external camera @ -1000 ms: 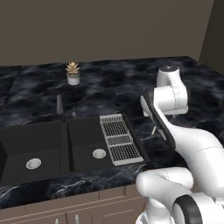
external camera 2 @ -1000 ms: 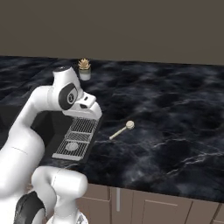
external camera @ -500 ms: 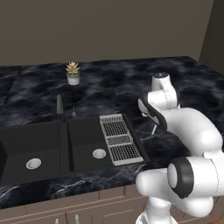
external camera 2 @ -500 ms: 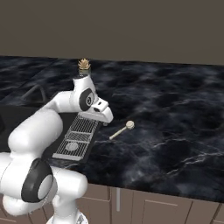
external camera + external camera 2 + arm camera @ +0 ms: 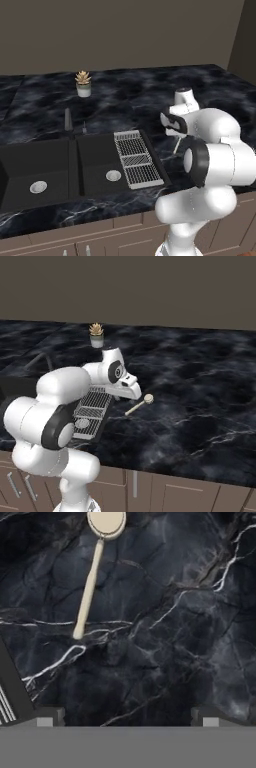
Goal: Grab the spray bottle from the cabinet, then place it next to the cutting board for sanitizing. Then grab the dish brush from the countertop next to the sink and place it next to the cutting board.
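The dish brush (image 5: 90, 582) lies flat on the black tabletop (image 5: 200, 386), just right of the sink (image 5: 60, 165) and its white grid (image 5: 137, 159). The gripper (image 5: 127, 719) hangs over the tabletop near the brush's handle end, with its tips spread wide and nothing between them. A small potted plant (image 5: 83, 84) stands far back.

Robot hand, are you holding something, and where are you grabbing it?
Nothing. The gripper is open above the countertop, and the dish brush lies apart from its fingertips.
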